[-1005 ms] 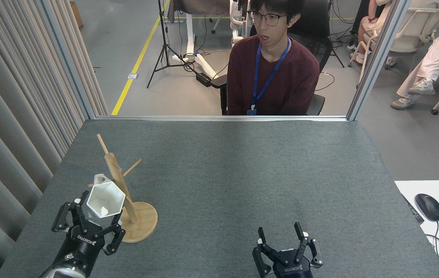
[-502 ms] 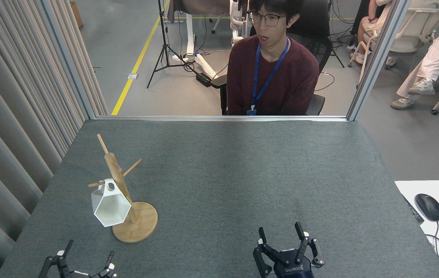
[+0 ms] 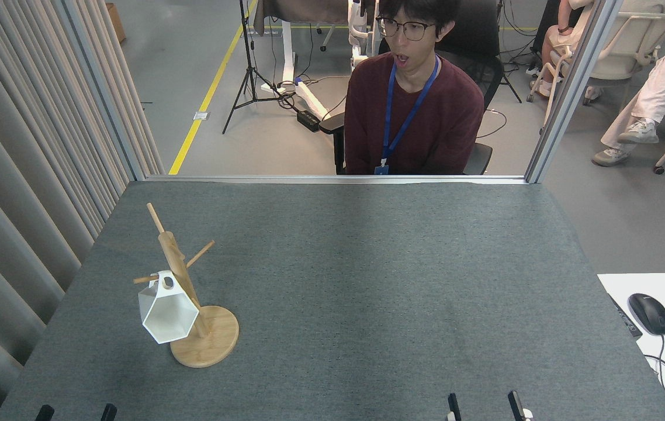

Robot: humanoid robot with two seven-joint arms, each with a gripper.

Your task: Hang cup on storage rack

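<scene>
The cup point(image 3: 167, 314) hangs by its small handle on a low peg of the storage rack point(image 3: 183, 285), on the peg that points left from the upright post. Its hexagonal rim is tilted down and toward the camera, and its white body lies against the post just above the round base, free of any hand. The storage rack stands on the grey tabletop point(image 3: 367, 280), toward that surface's left side. Two more pegs stick out higher up the post, one up and to the left, one to the right. Well below the storage rack, at the bottom edge of the view, two dark fingertips of the left hand point(image 3: 76, 413) show with a gap between them, so that hand is spread apart. Far to the right of the storage rack, along the same edge, two fingertips of the right hand point(image 3: 486, 406) also stand apart. Beyond the tabletop's far edge a person point(image 3: 414, 111) in a dark red top sits facing it.
</scene>
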